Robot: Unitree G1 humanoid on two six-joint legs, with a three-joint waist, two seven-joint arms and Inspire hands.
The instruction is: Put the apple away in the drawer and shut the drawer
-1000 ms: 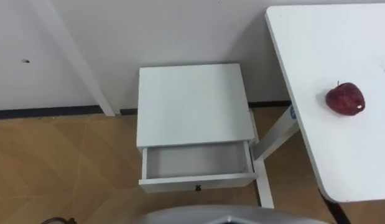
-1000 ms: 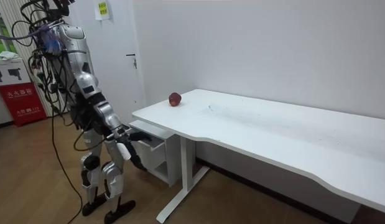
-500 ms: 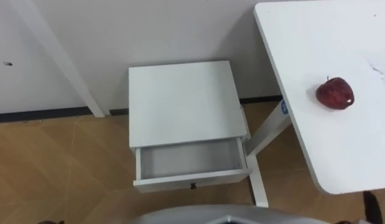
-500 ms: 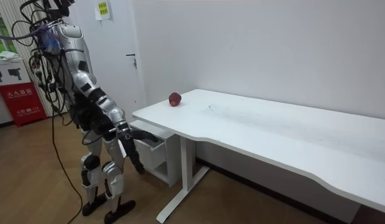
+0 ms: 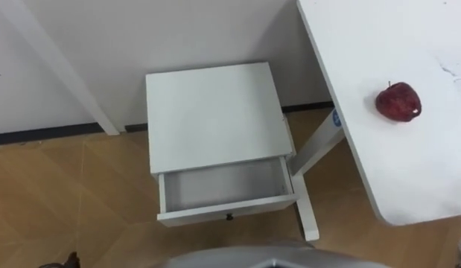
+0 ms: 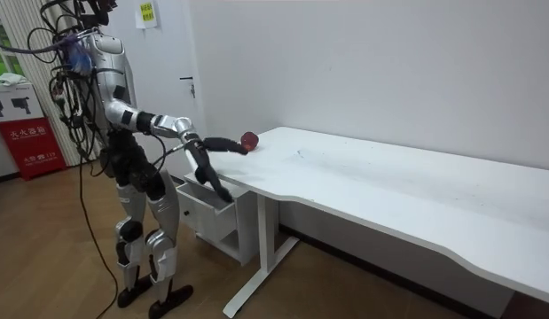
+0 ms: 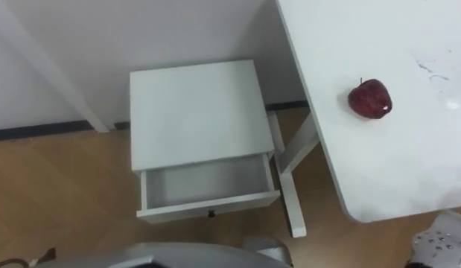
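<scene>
We find the dark red apple (image 5: 398,101) lying alone on the white flat-topped counter (image 5: 409,171). It sits close to the counter's left edge and well back from its near left corner, and neither hand touches it. Just beside that edge stands the small white square cabinet (image 5: 211,115) on the wooden floor (image 5: 66,186), its back to the wall. Its shallow white drawer (image 5: 223,186) is pulled out towards us with nothing inside, and the small dark knob (image 5: 229,217) faces forward. We judge it is left open so the fruit can go straight in before the front is pushed shut. In the room view the robot stands at the drawer's front, by the counter's near left corner, with an arm lifted out towards that corner. That stance puts both the apple and the drawer within one reach. The right hand (image 7: 439,244) shows just off the counter's near edge, well apart from the apple, and its fingers are wide open. What we take for the left hand (image 5: 66,260) sits low at the robot's side over the floor, and we cannot tell how its fingers are set. We judge the pick-up has not begun. The next move calls for the right hand to cross the counter's near edge and close round the apple, which could roll towards the left edge if nudged.
</scene>
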